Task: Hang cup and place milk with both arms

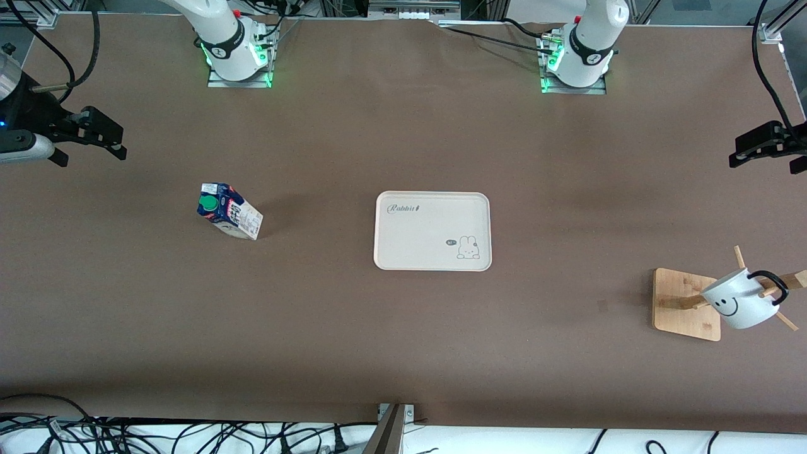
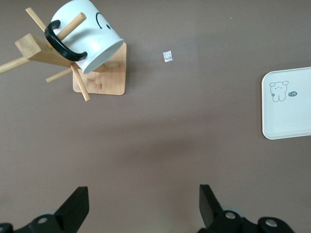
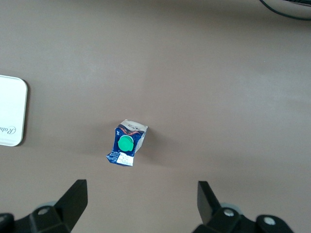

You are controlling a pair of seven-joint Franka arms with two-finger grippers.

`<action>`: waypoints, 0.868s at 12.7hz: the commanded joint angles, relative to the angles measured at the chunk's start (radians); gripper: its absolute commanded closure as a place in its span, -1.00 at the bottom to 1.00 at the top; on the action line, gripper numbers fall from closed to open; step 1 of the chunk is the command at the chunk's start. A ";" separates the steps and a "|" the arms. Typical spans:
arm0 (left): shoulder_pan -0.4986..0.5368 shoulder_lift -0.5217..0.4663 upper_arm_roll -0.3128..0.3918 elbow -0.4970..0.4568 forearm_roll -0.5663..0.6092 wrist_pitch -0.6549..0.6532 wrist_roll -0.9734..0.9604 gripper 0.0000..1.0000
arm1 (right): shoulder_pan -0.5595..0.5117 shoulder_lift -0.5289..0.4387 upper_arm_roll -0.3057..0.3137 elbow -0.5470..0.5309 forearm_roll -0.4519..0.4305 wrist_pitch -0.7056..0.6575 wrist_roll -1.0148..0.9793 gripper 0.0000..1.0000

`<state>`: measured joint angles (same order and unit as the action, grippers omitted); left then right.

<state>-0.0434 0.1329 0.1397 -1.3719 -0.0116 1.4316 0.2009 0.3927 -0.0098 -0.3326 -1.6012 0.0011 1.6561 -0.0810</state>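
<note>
From my remote station I log the cup [image 1: 743, 305] already hanging: its black loop handle sits over a peg of the wooden rack [image 1: 687, 304], which stands at the left arm's end of the desk [image 1: 403, 340], at about 4 o'clock from the tray [image 1: 432, 231] in the front view. I judge that half of the job done. The milk [image 1: 229, 210] stands upright on bare desk toward the right arm's end, at about 9 o'clock from the tray and well apart from it, green cap up. The tray itself carries nothing, so placing the carton looks to be what remains, presumably onto that tray. Left end effector [image 1: 766, 149] hangs released and empty over the desk edge at its own end, at roughly 12 o'clock from the rack; I read it as withdrawing. Right end effector [image 1: 94, 135] is likewise spread wide, gripping nothing, over the desk at about 10 o'clock from the milk.
</note>
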 commanded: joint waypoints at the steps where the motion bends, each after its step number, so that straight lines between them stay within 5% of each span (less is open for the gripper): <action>1: -0.032 -0.041 0.034 -0.059 -0.050 0.044 -0.011 -1.00 | -0.003 0.004 0.001 0.021 -0.015 -0.021 -0.005 -1.00; 4: -0.043 -0.052 0.034 -0.125 -0.015 0.049 -0.012 -1.00 | -0.002 0.005 0.001 0.018 -0.013 -0.021 0.001 -1.00; 11: -0.043 -0.038 0.031 -0.110 0.005 0.033 -0.012 -1.00 | -0.011 0.020 -0.002 0.014 -0.007 -0.019 0.003 -1.00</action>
<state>-0.0710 0.1197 0.1616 -1.4613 -0.0308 1.4642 0.2004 0.3871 0.0079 -0.3366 -1.6012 0.0011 1.6550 -0.0796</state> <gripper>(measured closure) 0.000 0.000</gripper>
